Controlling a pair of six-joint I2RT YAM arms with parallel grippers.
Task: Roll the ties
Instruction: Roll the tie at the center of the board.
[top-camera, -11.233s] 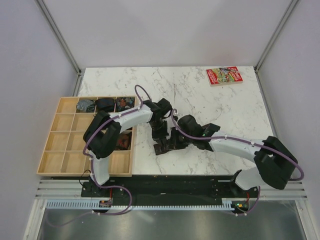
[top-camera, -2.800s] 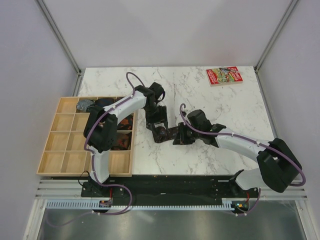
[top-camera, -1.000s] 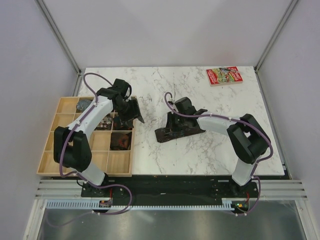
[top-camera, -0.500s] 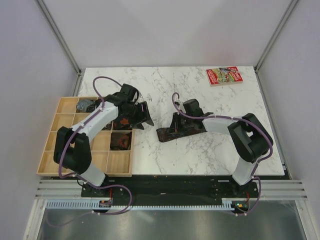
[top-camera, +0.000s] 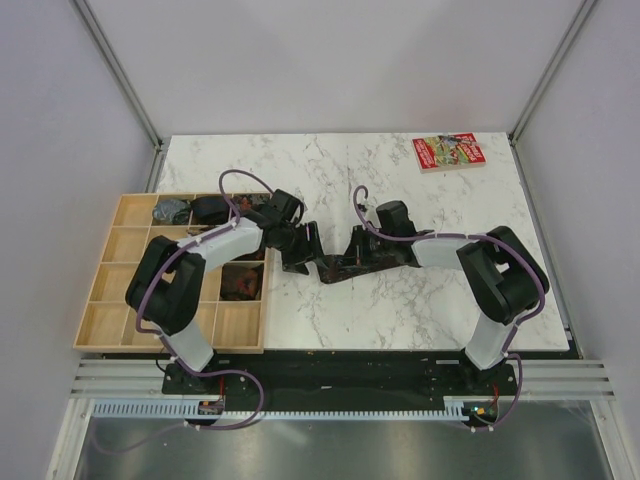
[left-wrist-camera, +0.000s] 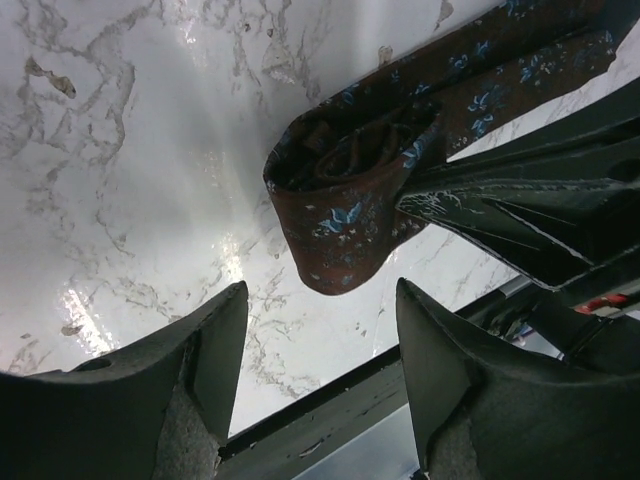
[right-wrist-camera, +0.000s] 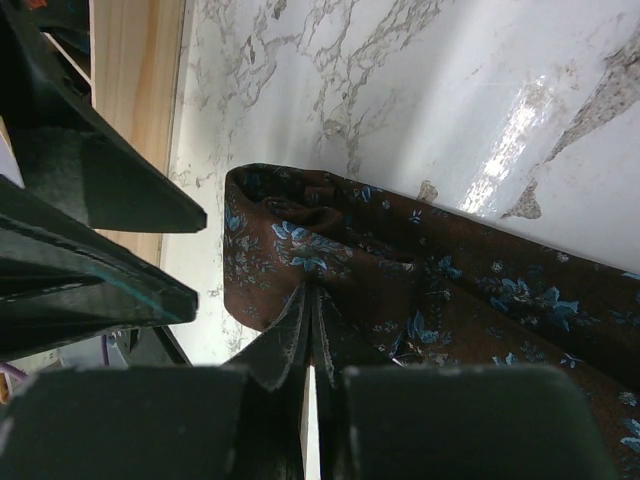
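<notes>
Right now I judge the rolling step to be under way on one necktie (top-camera: 352, 264), which lies across the middle of the counter (top-camera: 420, 190) in the top view, just right of the wooden tray (top-camera: 100, 335). Its left end is already curled into a loose, partly wound coil (left-wrist-camera: 345, 190), while the rest trails off flat toward the upper right of the left wrist view. My right fingers (right-wrist-camera: 282, 345) are pressed together on a fold of the fabric just behind that coil, pinning it. My left fingers (left-wrist-camera: 212, 350) are spread wide and hold nothing; the coil sits just beyond their tips, apart from both. Several dark rolled bundles (top-camera: 210, 208) sit in the tray's upper compartments, so this looks like one tie among several. Next, I think the left fingers need to come in around the coil and close on it, so the right can let go and feed more length; the coil looks slack, so it may spring open if released too soon.
</notes>
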